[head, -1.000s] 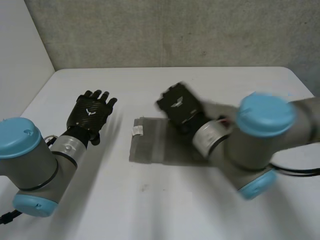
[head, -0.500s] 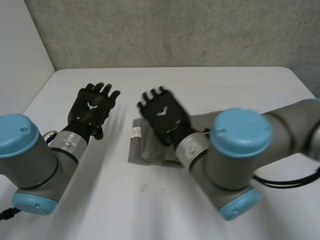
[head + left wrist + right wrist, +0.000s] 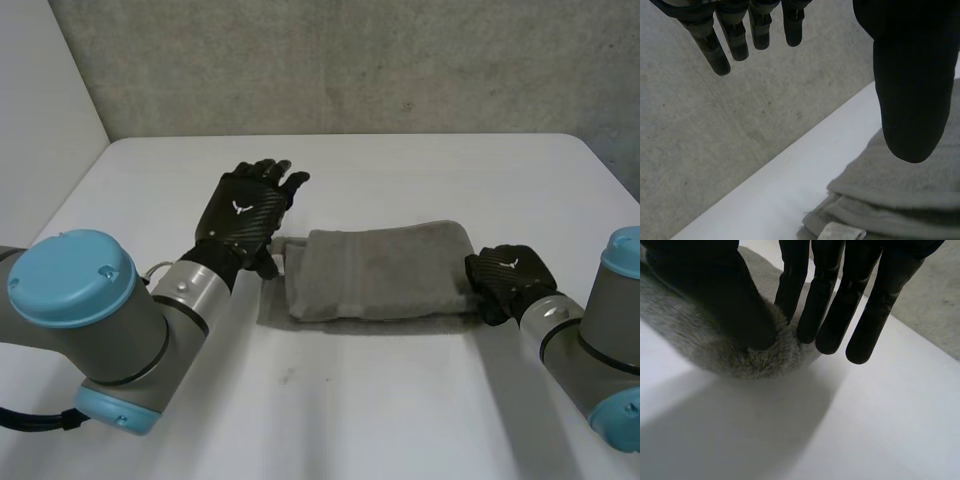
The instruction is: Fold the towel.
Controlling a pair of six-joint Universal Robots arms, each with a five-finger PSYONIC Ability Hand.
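Observation:
The grey towel point(image 3: 380, 270) lies folded in a long thick strip in the middle of the white table point(image 3: 330, 400). My left hand point(image 3: 245, 215) hovers open at the towel's left end, its straight fingers point(image 3: 730, 40) and thumb point(image 3: 910, 75) above the layered edge of the towel point(image 3: 900, 190). My right hand point(image 3: 508, 280) sits at the towel's right end. There its thumb point(image 3: 715, 300) presses onto the rounded fold of the towel point(image 3: 740, 355), and its fingers point(image 3: 860, 300) close against the fold from the other side.
A small white label point(image 3: 272, 262) sticks out at the towel's left end, just beneath the left hand's thumb point(image 3: 840, 232). A grey wall point(image 3: 350, 60) stands behind the table's far edge. Bare tabletop point(image 3: 865, 430) lies beyond the right hand's fingertips.
My right arm has swung from over the towel's left part to its right end, and the hand has closed there. My left hand has moved right to the towel's left end.

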